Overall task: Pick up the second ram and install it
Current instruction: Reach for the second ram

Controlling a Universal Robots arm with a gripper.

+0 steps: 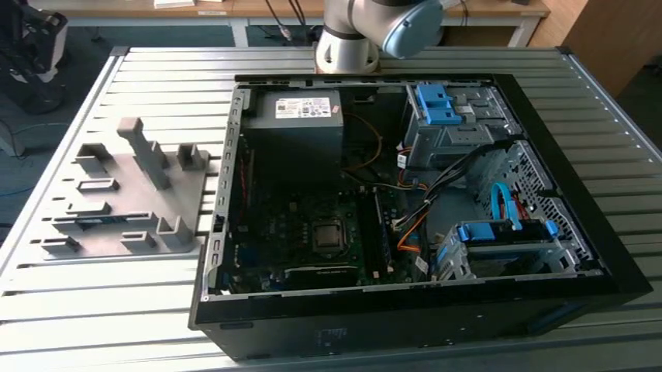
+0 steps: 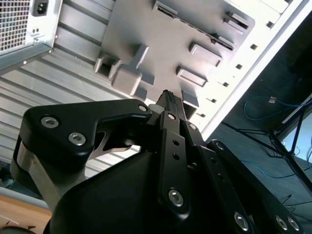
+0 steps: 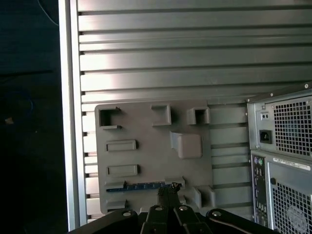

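The pincer (image 3: 169,188), closed up and holding nothing, hangs over the grey fixture plate (image 3: 146,122) on the slatted worktop (image 3: 170,58); the second ram (image 3: 141,185) lies on that plate.

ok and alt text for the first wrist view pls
A look down past the gripper at a grey fixture plate on a slatted metal table. The ram lies in a slot of the plate, one end in line with the gripper's tip. The rear of a PC case sits beside the plate.
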